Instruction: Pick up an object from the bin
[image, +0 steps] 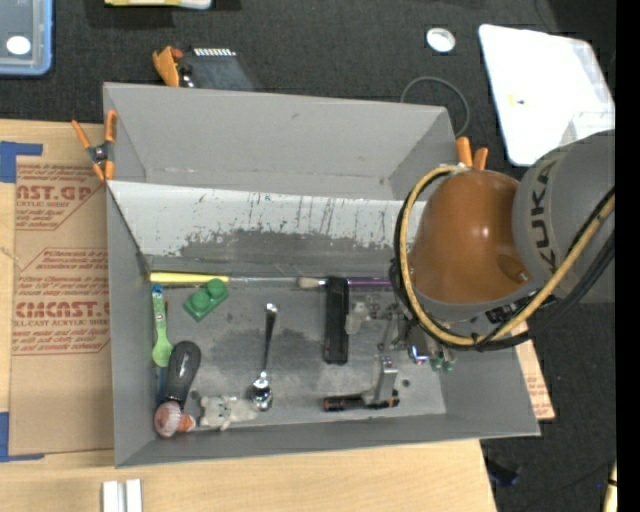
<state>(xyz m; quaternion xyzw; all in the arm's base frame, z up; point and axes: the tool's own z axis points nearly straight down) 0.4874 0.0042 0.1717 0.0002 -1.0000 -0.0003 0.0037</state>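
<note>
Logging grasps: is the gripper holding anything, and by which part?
Cannot be told. The gripper hangs low by a small dark bar on the bin floor; whether it grips it is unclear.

The bin (250, 150) floor is bare between the green block (207, 298) and the spoon (266, 355), and between the spoon and the black bar (336, 320). The left side is crowded: a green stick (159, 330), a black lump (182, 368) and small bits (222, 410). A yellow stick (188, 279) lies along the back wall. The big arm (470, 250) covers the right side.
</note>
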